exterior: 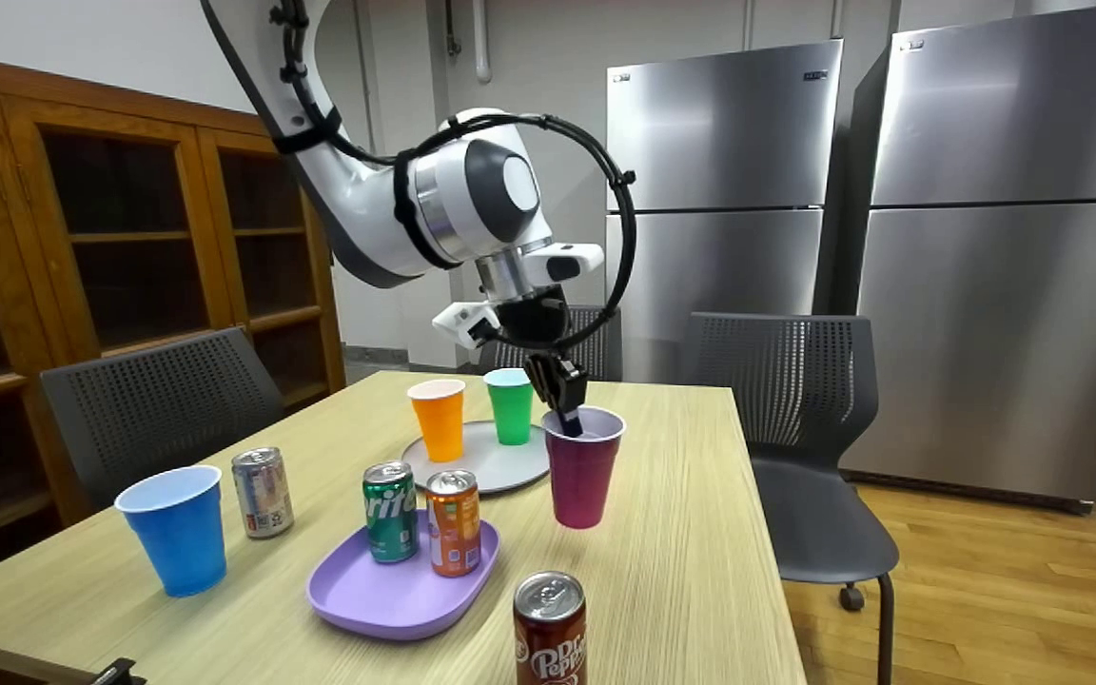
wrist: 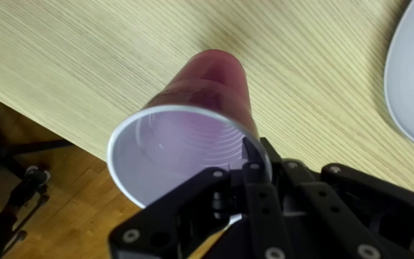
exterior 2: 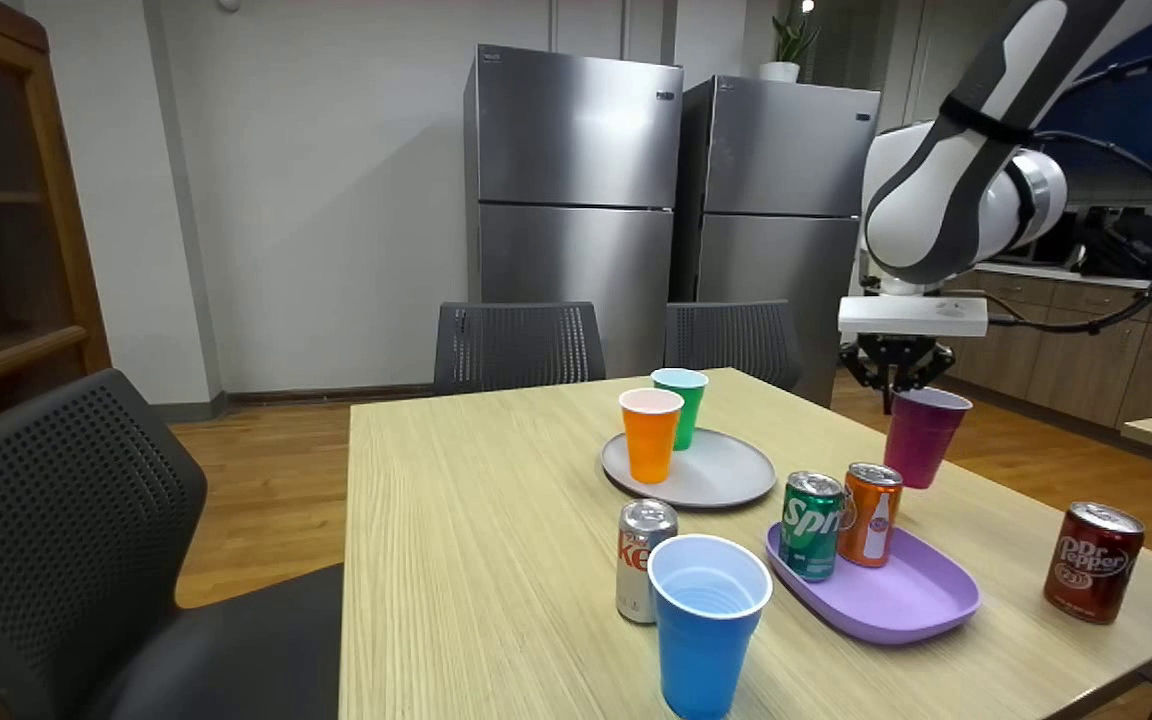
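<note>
- Cups, four counted: a maroon cup [exterior: 584,480], a blue cup [exterior: 177,538], an orange cup [exterior: 440,428] and a green cup [exterior: 512,414].
- Cans, four counted: a Sprite can [exterior: 391,514], an orange can [exterior: 454,528], a silver can [exterior: 263,495] and a Dr Pepper can [exterior: 550,637].
- Dishes, two counted: a gray plate [exterior: 510,466] and a purple tray [exterior: 386,599], both set on the wooden table [exterior: 662,571].
- Maroon cup: pinched at the rim by the gripper [wrist: 256,147], one finger inside the wall, one outside. A tilt is noted; location is right of the gray plate in both exterior views. The table is not touched by its base. A pale, ridged inside wall is shown in the wrist view.
- Gray plate: two cups borne upright, orange at left, green at right and farther.
- Purple tray: two cans carried upright, Sprite at left, orange just beside it at right.
- Blue cup: stood upright left of the purple tray; the silver can is placed near it, farther back.
- Dr Pepper can: stood upright right of the purple tray.
- Refrigerators [exterior: 724,276], two counted, seen beyond the table.
</note>
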You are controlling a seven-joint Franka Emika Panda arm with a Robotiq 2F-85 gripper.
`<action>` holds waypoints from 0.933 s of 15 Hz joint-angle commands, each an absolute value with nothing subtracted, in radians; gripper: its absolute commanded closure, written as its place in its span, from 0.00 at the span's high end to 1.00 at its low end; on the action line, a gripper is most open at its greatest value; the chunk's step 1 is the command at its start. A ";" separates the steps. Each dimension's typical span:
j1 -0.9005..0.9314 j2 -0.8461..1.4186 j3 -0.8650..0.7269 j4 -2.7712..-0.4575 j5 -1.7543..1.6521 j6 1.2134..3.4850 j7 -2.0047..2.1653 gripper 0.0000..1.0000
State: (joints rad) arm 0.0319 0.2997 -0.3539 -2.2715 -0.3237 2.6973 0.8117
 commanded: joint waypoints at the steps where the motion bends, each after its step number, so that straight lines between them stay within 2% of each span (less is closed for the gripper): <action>1: 0.061 0.279 -0.347 -2.220 -0.371 2.650 0.817 0.01; 14: 0.103 0.435 -0.237 -1.921 -0.337 2.502 0.793 0.01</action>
